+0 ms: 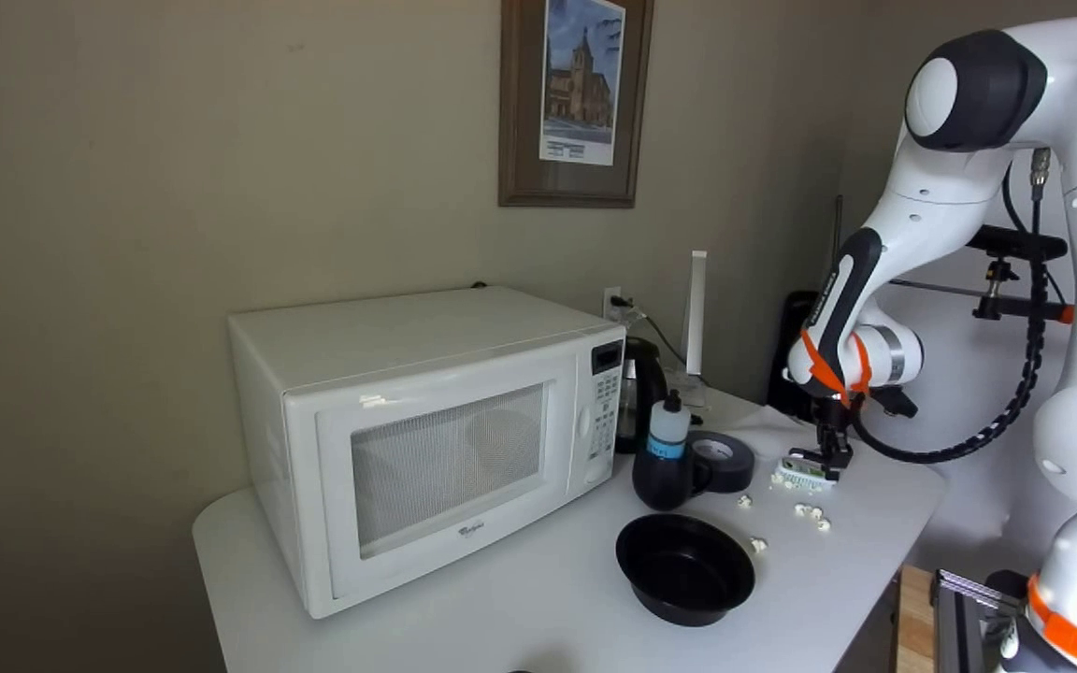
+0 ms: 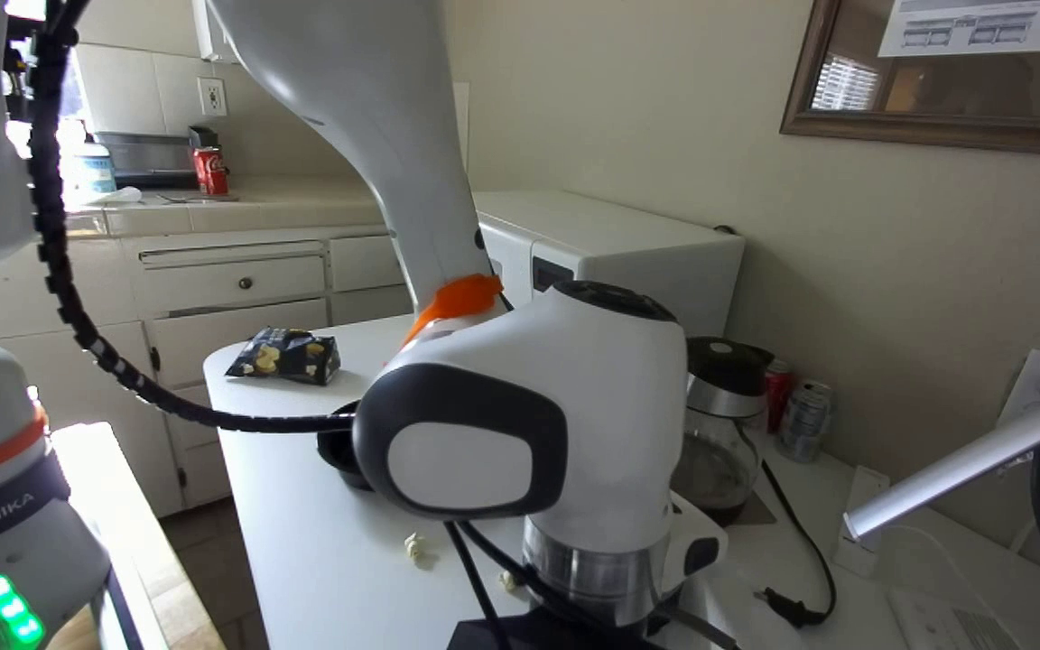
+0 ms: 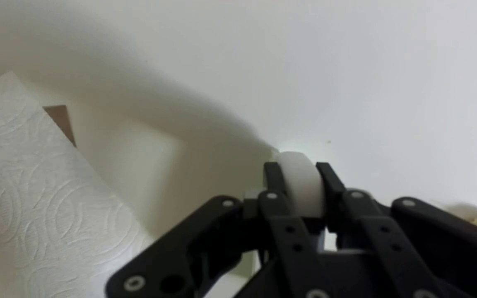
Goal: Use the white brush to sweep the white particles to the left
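There's the hand (image 3: pixel 298 167), clamped on the white brush (image 1: pixel 806 475), a black finger tight against each side of its pale top! The brush sits low at the worktop (image 1: pixel 538 598); whether its bristles touch down, I can't tell from here. The white particles (image 1: pixel 816 513) lie scattered near it: some right at the brush's edge, a little cluster just off it, one by the dark tape roll (image 1: pixel 735 475), another just beside the black bowl (image 1: pixel 685 572). A bottle (image 1: pixel 668 425) pokes up above a dark mug (image 1: pixel 659 483), in it or behind it, I can't say. Near them stands the white microwave (image 1: pixel 445 467), door closed.
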